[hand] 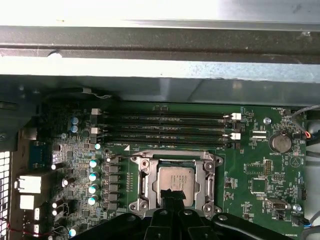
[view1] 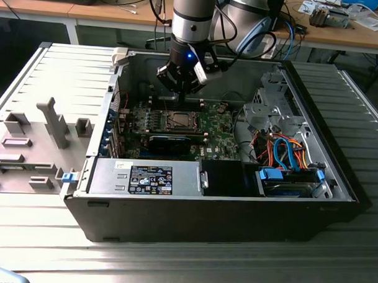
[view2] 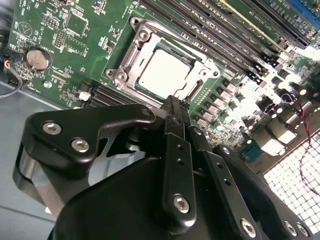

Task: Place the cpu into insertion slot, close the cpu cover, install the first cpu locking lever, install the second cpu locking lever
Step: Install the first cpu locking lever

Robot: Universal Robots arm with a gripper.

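A grey ribbed metal table [view1: 333, 271] fills the near part of the scene. At the far side stands a long wooden desk [view1: 106, 13] with cables on it. On the exterior view's left lies a grey moulded panel [view1: 34, 142]. The light is uneven.

open pc case [view1: 336, 184] around the tool, memory slots [hand: 165, 125] just past the tool, coin battery [hand: 280, 143] off to one side
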